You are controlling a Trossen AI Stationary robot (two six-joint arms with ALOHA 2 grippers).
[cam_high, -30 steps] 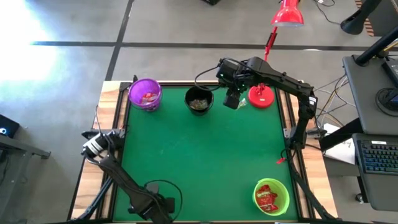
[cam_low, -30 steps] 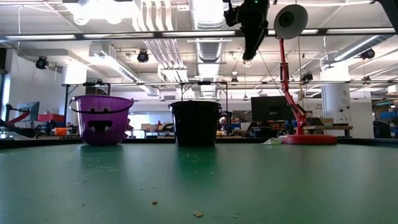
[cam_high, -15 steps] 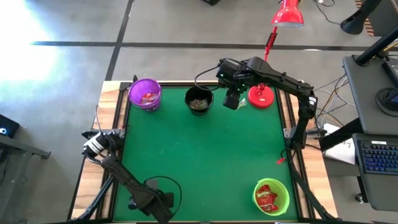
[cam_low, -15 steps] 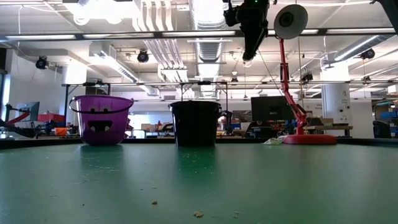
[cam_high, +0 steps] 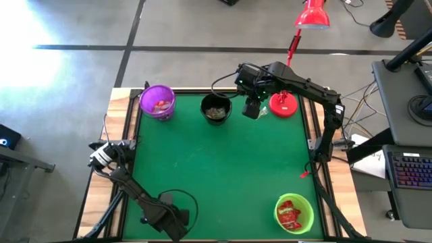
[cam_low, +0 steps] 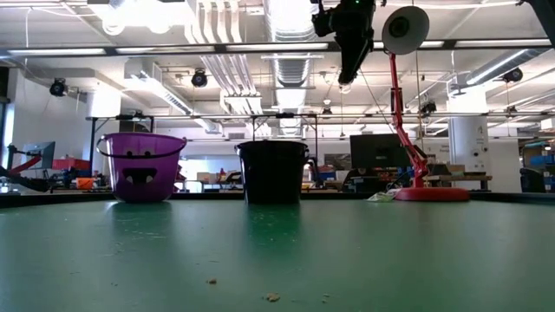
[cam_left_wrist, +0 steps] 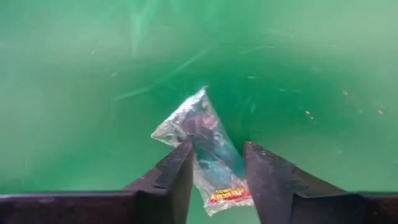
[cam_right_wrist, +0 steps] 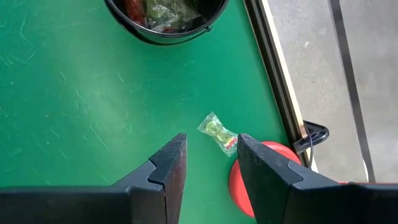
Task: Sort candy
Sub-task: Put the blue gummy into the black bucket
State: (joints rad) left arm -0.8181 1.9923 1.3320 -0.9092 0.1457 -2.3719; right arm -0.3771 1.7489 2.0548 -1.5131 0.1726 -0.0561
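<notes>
Left arm (cam_high: 135,196) down at the near edge of the desk (cam_high: 216,175), toward its left corner. Left jaws part open, straddling a clear-wrapped sweet (cam_left_wrist: 205,146) that lies flat on the green top. Wrapper brushing both inner faces; no firm pinch evident.

Right arm (cam_high: 297,84) reaching along the far edge. Right jaws part open and empty, hanging high above a greenish twisted sweet (cam_right_wrist: 217,132). That sweet touching or just beside the red lamp base (cam_right_wrist: 249,180), near the far right corner. More candy already in the three bowls:
- purple bowl (cam_high: 158,101) at the far left corner
- black bowl (cam_high: 216,108) beside it on the far edge
- green bowl (cam_high: 294,212) at the near right corner, holding red wrappers

Handling, as a judgement:
- Very light, so likely to skid or flick away if nudged from one side only.
- Film thin, crinkly and probably slick, with loose twisted or sealed ends that fold under pressure and give no hold.
- Hard lump in the middle the only stiff part, so best taken across the body, jaws squarely on either side, tips right down at the desk.
- No real breakage risk, though a pinch on an end alone could let it slip out during the lift.
- For the sweet by the lamp base, little room on the lamp side, so better approached with the jaws turned along the gap.

Small red and yellow print (cam_left_wrist: 224,196) on the near end of the clear wrapper, too blurred to read. No brand or other writing legible anywhere.
</notes>
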